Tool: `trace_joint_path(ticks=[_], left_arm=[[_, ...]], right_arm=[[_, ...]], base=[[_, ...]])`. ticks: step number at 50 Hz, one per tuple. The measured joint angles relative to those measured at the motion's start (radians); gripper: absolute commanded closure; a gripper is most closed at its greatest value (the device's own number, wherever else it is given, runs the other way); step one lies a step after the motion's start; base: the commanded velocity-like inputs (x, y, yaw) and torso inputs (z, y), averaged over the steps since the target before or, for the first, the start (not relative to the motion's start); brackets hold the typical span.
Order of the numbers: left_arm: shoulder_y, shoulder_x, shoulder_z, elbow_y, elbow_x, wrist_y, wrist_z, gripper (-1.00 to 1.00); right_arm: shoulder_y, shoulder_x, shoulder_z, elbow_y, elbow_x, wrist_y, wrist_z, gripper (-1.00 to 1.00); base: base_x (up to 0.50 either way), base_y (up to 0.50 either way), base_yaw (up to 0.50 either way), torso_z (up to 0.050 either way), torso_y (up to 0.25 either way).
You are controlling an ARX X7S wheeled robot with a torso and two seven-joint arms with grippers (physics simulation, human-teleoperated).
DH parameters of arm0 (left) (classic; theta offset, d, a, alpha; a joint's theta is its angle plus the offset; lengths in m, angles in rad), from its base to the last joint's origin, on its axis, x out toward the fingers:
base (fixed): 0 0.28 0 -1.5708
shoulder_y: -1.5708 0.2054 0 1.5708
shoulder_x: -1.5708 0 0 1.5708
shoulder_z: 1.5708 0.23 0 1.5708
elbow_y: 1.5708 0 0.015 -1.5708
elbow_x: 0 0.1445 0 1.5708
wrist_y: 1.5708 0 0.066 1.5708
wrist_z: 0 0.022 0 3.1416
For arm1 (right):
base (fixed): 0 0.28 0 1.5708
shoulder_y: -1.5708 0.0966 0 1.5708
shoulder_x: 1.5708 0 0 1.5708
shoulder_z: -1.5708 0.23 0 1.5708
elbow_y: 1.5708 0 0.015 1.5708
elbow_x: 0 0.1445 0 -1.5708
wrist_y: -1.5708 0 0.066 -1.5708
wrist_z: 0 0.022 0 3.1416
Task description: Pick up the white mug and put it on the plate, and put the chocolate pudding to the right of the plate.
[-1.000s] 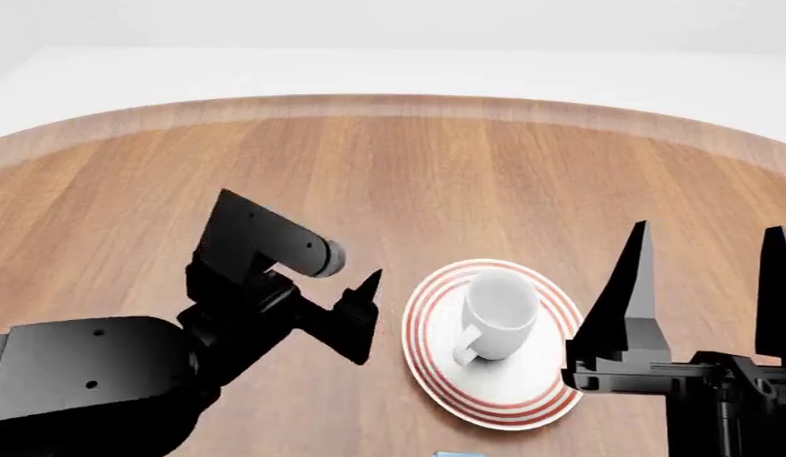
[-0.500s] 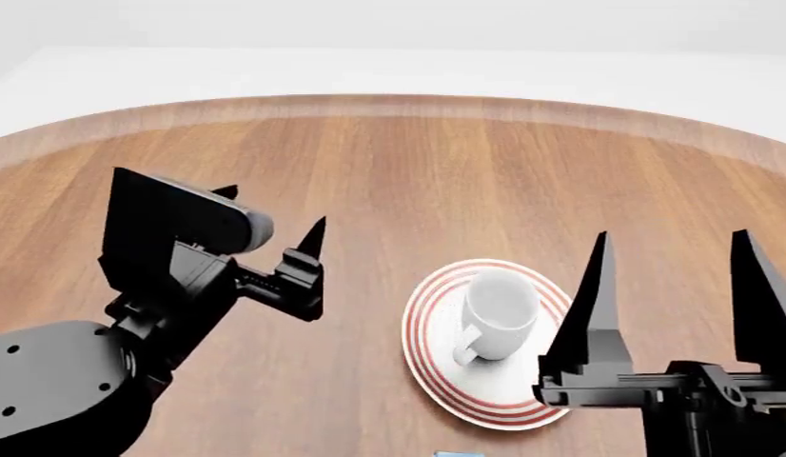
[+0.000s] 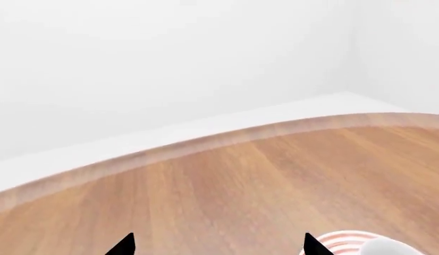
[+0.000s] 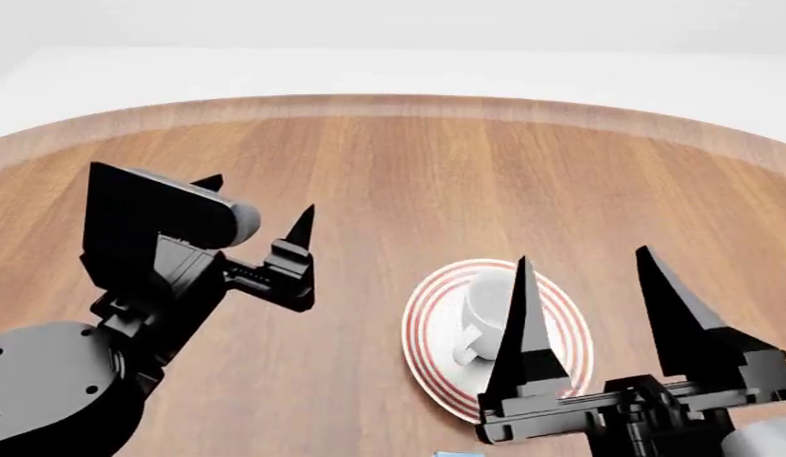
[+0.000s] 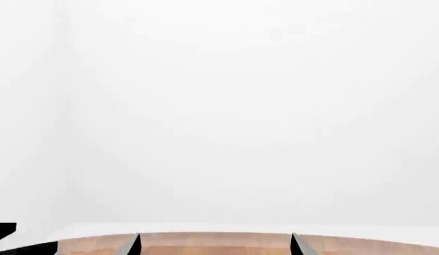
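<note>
Standing upright on the plate (image 4: 434,362), the white mug (image 4: 491,316) sits near the plate's middle with its loop handle turned toward the robot, on the round wooden table (image 4: 406,171). In the head view the right gripper (image 4: 583,309) rises in front of this pair from the near right, its two pointed black fingers spread wide and holding nothing; the left of those fingers crosses the mug's right side and the plate's right half, while the other finger stands over bare wood beyond the plate's right rim. Whether that finger touches the mug cannot be told from this angle. The left gripper (image 4: 256,211) hangs well apart from the plate, to its left and farther back, its tips also parted and empty. The left wrist view shows only the two fingertips at the frame's edge, with the red-ringed rim of the plate (image 3: 347,245) and a sliver of the mug (image 3: 389,248) just beside one tip. A small strip of light blue at the near edge of the head view, just below the plate, is too little to identify.
</note>
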Motion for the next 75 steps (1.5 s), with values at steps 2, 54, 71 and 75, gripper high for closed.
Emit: trace_joint_path(ticks=[2, 54, 71, 75], left_arm=[[-0.002, 0.001, -0.001, 0.001, -0.001, -0.002, -0.002, -1.0], [0.009, 0.04, -0.001, -0.019, -0.001, -0.011, -0.002, -1.0], [0.012, 0.04, -0.006, -0.018, -0.009, -0.009, -0.001, -1.0], [0.014, 0.042, -0.006, -0.02, -0.009, -0.008, 0.0, -1.0]], right_arm=[[0.085, 0.046, -0.106, -0.005, 0.034, -0.011, 0.078, -1.0], [1.038, 0.14, -1.093, -0.026, 0.837, -0.148, 0.711, -1.0], [0.841, 0.148, -0.921, -0.026, 1.019, -0.043, 0.714, -1.0], [0.839, 0.151, -0.939, -0.025, 1.041, -0.051, 0.714, -1.0]], base=[[0.0, 0.0, 0.0, 0.0, 0.0], [0.0, 0.0, 0.0, 0.0, 0.0], [0.0, 0.0, 0.0, 0.0, 0.0], [0.0, 0.0, 0.0, 0.0, 0.0]])
